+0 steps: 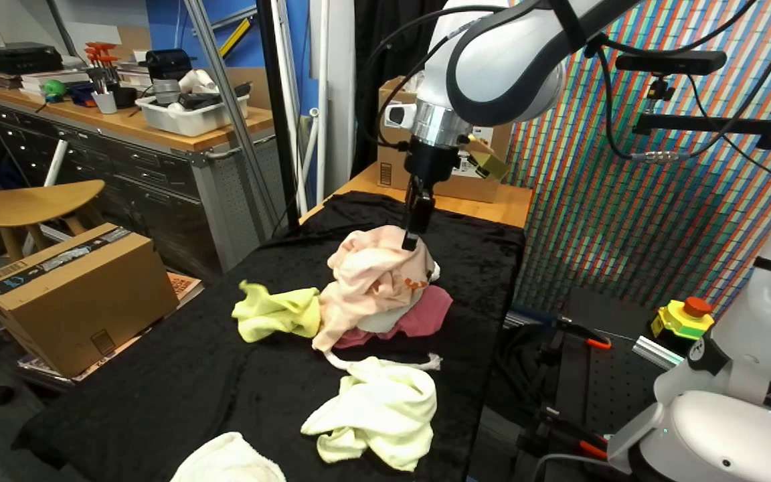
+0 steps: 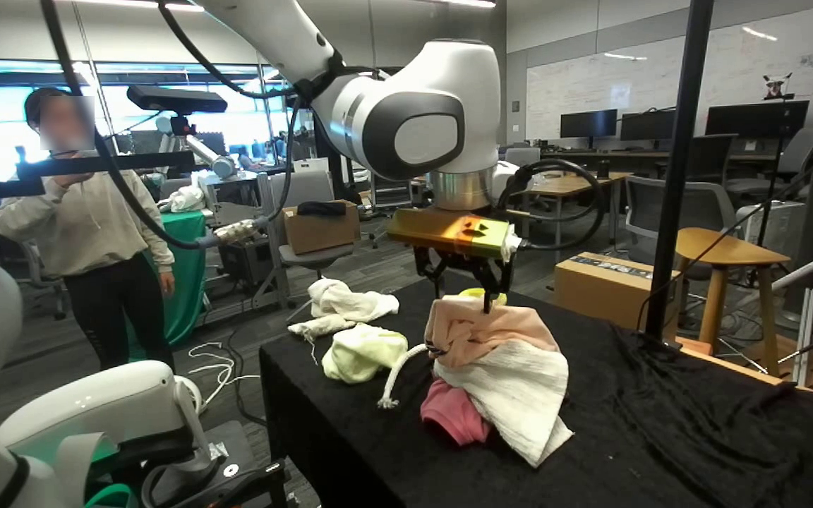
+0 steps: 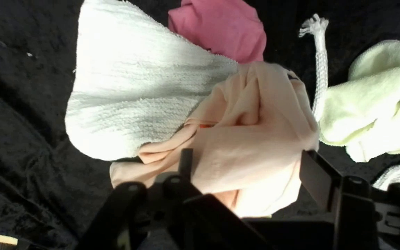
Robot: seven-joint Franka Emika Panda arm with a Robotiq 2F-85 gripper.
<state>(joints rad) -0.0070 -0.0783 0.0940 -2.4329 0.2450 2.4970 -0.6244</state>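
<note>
While black cloth (image 1: 191, 388) spreads beneath peach fabric (image 1: 369, 268), a stool (image 1: 31, 203) stands beyond.

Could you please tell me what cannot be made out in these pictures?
Pink cloth: in an exterior view, the white towel covers part of it.
White rope: in an exterior view, the peach cloth hides one end.
Orange print: in an exterior view, folds hide its full design.
Whiteboard writing: too small in an exterior view.
</note>
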